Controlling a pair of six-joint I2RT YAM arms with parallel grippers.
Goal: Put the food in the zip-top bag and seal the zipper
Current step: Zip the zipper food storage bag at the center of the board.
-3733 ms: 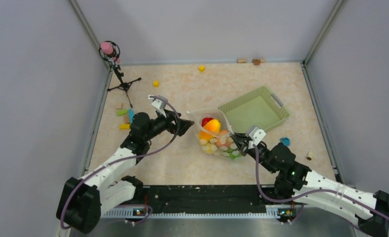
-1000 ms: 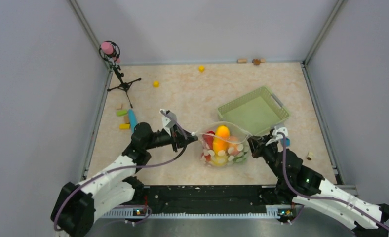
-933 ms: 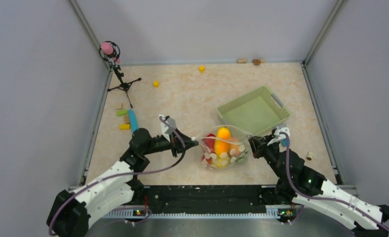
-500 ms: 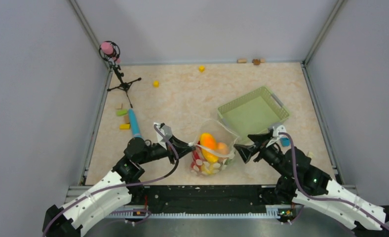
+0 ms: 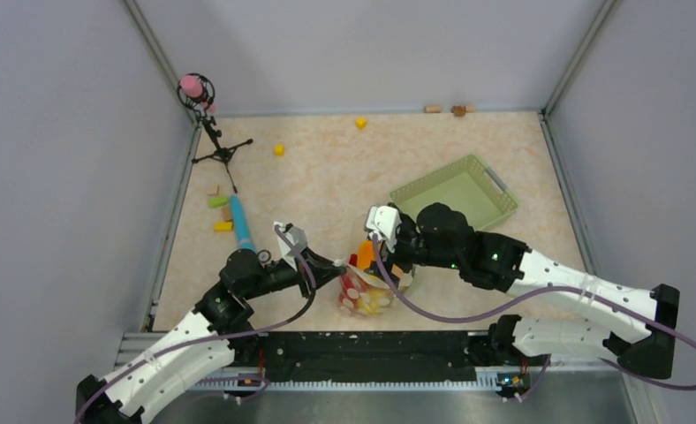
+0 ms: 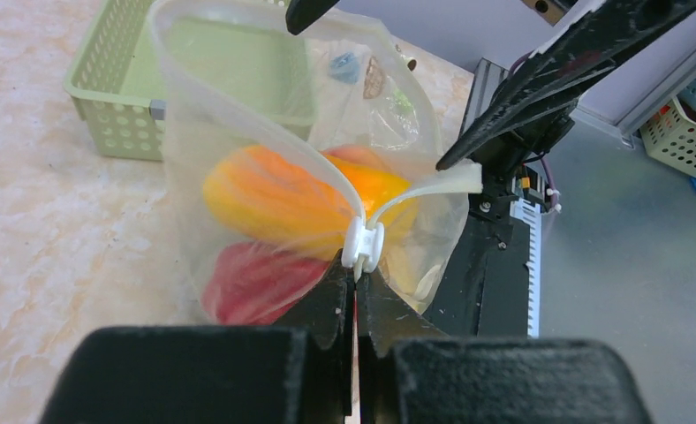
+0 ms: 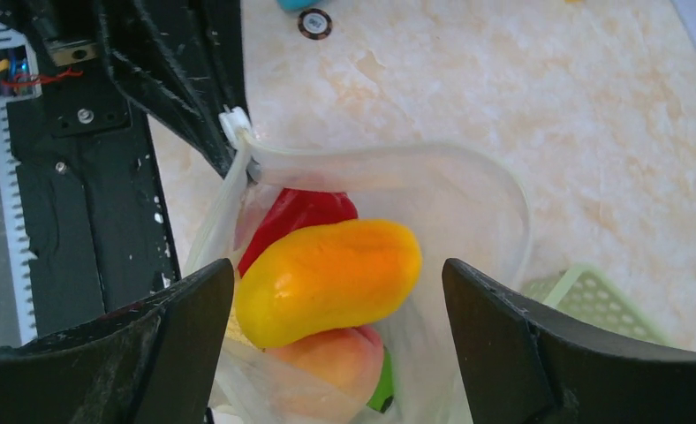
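Floppy clear zip-top bag (image 6: 238,124), glossy rounded food (image 7: 327,278) inside, mouth agape; left fingers (image 6: 327,305) pinch zipper (image 6: 415,188) end; right fingers (image 7: 150,353) spread wide, empty.

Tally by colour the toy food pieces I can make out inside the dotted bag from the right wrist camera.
Red piece: 1
Yellow-orange piece: 1
Peach piece: 1
Green piece: 1, only an edge shows
Total: 4 visible; more may lie hidden underneath.

Pale grey walls (image 5: 371,53) around a beige marbled tabletop (image 5: 327,172)
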